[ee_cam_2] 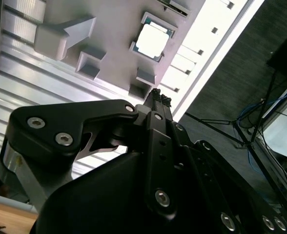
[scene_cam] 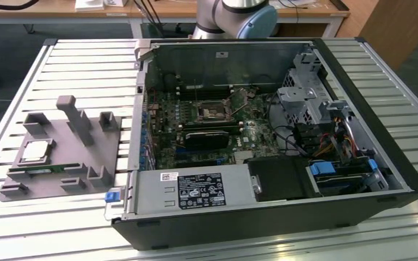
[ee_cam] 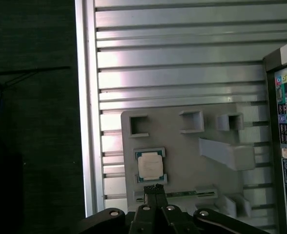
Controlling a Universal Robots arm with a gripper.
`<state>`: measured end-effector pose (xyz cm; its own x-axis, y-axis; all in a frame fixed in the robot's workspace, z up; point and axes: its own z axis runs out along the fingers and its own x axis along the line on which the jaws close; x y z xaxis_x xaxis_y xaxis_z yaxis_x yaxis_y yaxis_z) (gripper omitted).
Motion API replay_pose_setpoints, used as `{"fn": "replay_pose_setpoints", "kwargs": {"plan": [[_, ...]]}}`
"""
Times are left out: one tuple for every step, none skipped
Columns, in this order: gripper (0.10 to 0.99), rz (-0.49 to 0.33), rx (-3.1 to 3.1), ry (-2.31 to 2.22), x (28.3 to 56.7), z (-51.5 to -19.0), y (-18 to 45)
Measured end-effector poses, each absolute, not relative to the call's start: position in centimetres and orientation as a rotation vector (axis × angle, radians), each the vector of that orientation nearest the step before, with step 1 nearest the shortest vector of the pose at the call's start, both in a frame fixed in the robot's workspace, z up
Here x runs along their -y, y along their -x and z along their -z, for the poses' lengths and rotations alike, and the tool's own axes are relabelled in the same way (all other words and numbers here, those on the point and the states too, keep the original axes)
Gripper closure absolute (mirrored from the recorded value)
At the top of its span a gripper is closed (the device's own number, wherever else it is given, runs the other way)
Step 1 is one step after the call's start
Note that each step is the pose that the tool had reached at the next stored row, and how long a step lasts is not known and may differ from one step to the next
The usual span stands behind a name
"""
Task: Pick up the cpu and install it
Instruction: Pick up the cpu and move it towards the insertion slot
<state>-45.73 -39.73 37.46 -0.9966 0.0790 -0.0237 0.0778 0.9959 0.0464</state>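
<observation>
The cpu (scene_cam: 36, 151) is a small silver square lying flat in a pocket of the grey holder block (scene_cam: 71, 147), at the exterior view's left of the open computer case (scene_cam: 267, 163). It shows in both wrist views, cpu (ee_cam_2: 152, 40) and cpu (ee_cam: 150, 165), seen from well above. My gripper (ee_cam: 154, 187) is shut with nothing in it, and its black fingertips (ee_cam_2: 159, 95) press together. It hangs high over the holder, apart from the cpu. Inside the case, the dark framed socket (scene_cam: 210, 113) sits on the motherboard.
A long green memory stick (scene_cam: 49, 169) lies in a slot of the holder beside the cpu. A tall grey post rises from the holder. The slatted metal table (scene_cam: 85, 65) ends close past the holder. The arm's base (scene_cam: 238, 16) stands behind the case.
</observation>
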Motion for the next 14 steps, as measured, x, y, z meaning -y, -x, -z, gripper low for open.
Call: {"fn": "replay_pose_setpoints", "kwargs": {"plan": [[0.98,-0.071,-3.113,-0.122,39.7,-37.4,45.7],[0.98,-0.072,-3.113,-0.122,39.7,-37.3,45.7],[0.98,-0.072,-3.113,-0.122,39.8,-37.2,45.7],[0.98,-0.072,-3.113,-0.122,39.7,-37.1,45.7],[0.98,-0.072,-3.113,-0.122,39.8,-37.0,45.7],[0.98,-0.073,-3.113,-0.122,39.8,-36.9,45.7],[0.98,-0.072,-3.113,-0.122,39.8,-36.8,45.7],[0.98,-0.073,-3.113,-0.122,39.8,-36.7,45.7],[0.98,-0.072,-3.113,-0.122,39.8,-36.6,45.7],[0.98,-0.072,-3.113,-0.122,39.8,-36.5,45.7],[0.98,-0.073,-3.113,-0.122,39.8,-36.4,45.7],[0.98,-0.073,-3.113,-0.122,39.8,-36.3,45.7],[0.98,-0.073,-3.113,-0.122,39.8,-36.2,45.7],[0.98,-0.073,-3.113,-0.122,39.8,-36.1,45.7]]}}
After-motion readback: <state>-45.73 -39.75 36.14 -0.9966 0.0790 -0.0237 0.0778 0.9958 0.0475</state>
